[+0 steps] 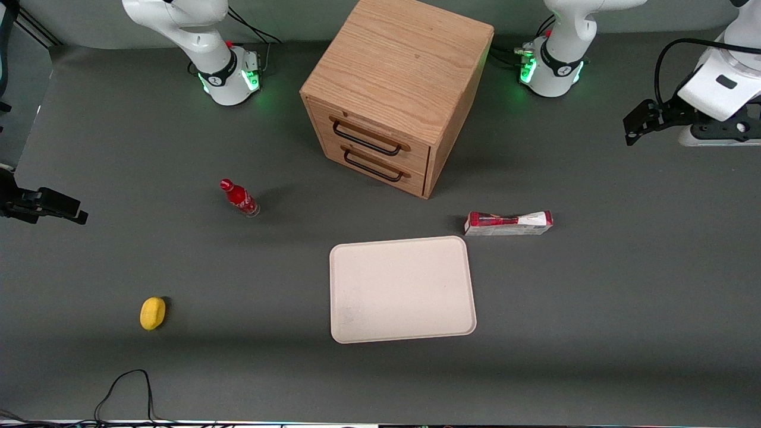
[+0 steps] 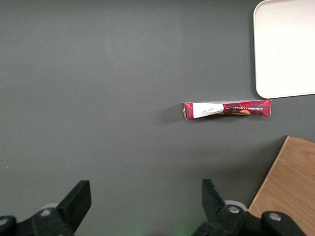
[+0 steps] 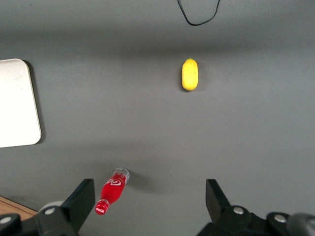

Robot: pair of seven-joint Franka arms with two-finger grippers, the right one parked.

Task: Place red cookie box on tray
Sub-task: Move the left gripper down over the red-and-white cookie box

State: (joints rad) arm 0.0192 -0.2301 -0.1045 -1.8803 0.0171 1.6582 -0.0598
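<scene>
Front view: red cookie box (image 1: 508, 223) between tray (image 1: 402, 289) and cabinet (image 1: 395, 89), gripper (image 1: 639, 126) apart.

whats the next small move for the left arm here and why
Probably bring the tool down over the box and line its open fingers across the box's narrow width. The tool hangs open and empty, toward the working arm's end of the table, well away from the box. The box lies flat on the table beside a corner of the tray, not on it, so a grasp has to come first.

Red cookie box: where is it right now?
The red cookie box lies flat on the table beside the tray, at its corner nearest the cabinet, not on it. The open gripper hovers above the table, apart from the box.
</scene>
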